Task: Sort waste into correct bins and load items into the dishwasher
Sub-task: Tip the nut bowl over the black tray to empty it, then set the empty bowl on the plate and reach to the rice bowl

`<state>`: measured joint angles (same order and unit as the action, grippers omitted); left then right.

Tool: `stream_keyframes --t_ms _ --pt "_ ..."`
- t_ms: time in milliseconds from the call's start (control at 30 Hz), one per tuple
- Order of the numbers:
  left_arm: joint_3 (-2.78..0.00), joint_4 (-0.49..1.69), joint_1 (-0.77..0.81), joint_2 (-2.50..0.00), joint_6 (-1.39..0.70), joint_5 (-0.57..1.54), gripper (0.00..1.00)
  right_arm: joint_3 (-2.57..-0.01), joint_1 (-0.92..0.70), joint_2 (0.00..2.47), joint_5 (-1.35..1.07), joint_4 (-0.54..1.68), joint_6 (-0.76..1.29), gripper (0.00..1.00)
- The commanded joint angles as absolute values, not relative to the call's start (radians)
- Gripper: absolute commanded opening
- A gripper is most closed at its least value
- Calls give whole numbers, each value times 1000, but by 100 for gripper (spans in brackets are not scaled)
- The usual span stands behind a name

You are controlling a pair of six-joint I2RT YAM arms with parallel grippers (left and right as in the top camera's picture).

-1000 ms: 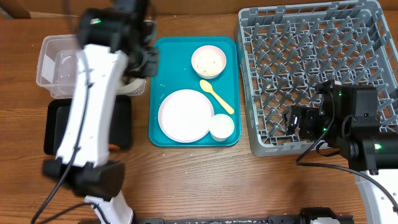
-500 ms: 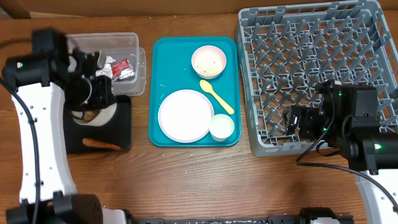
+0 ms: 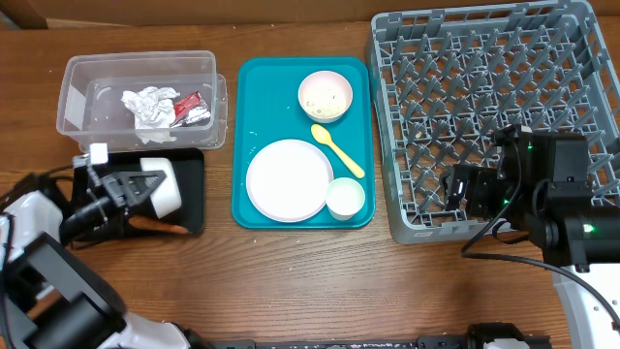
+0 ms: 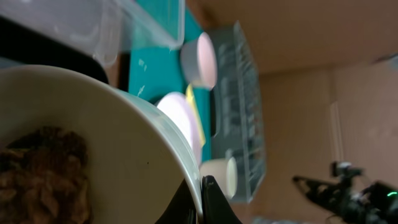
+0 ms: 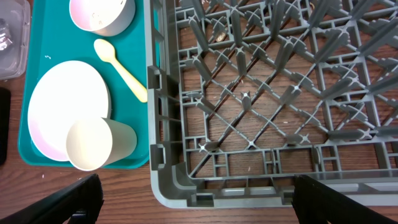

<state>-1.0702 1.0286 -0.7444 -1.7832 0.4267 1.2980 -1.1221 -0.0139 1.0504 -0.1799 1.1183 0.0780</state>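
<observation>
Food scraps are being emptied at the 9 o'clock side of the counter point(image 3: 291, 262). The left hand point(image 4: 200, 200) is pinching the rim of a white bowl point(image 3: 163, 189), fingers pressed together on its wall, and is holding it tipped on its side over the black tray point(image 3: 192, 170). Brown lumps point(image 4: 37, 174) are sitting inside the bowl, and one orange-brown lump point(image 3: 160, 225) is lying on the tray at the bowl's 6 o'clock.

The bowl's mouth seems to be facing 9 o'clock, toward the hand, with its base toward 3 o'clock. Its rim, seen edge-on from above, is running roughly 12 to 6.

The next move is likely calling for a steeper tip, mouth downward and kept over the tray, so the lumps slide out without spilling onto the counter. After that, the emptied bowl is due back on the teal tray.

The right hand point(image 5: 196, 193) is hanging spread wide and holding nothing over the rack's 7 o'clock corner.

The tub point(image 3: 73, 107), at 12 o'clock of the black tray, is holding the napkin point(image 3: 145, 102) and wrapper point(image 3: 191, 107). A second bowl point(image 3: 325, 94), spoon point(image 3: 337, 148), plate point(image 3: 289, 179) and cup point(image 3: 344, 197) are waiting on the teal tray point(image 3: 254, 87), not yet loaded.
</observation>
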Motion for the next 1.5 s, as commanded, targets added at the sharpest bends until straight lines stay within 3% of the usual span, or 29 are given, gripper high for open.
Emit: stream_keyframes --t_ms 0,267,600,800,967,1233,1333,1467 --pt "-1053 1015 -789 -1880 472 1581 4 -1125 -11 1046 -189 1117 82 100" --pt "-1063 1084 -795 -1949 328 1583 4 -1125 -11 1046 -189 1125 82 100" --pt "-1201 1083 -796 -1947 337 1568 4 -1125 -11 1046 -189 1126 82 100" --pt "-1446 1291 -707 -1873 467 1419 4 -1125 -11 1046 -189 1124 82 100" --pt "-1711 1346 -448 -1712 401 966 4 -1125 -11 1046 -189 1122 82 100" --pt "-1714 1196 129 -1699 236 281 4 -1125 -11 1046 -189 1110 82 100" --pt "-1702 1154 270 -1768 157 91 4 -1125 -11 1046 -189 1112 81 100" --pt "-1702 1136 374 -1895 104 20 4 -1125 -11 1046 -189 1113 82 100"
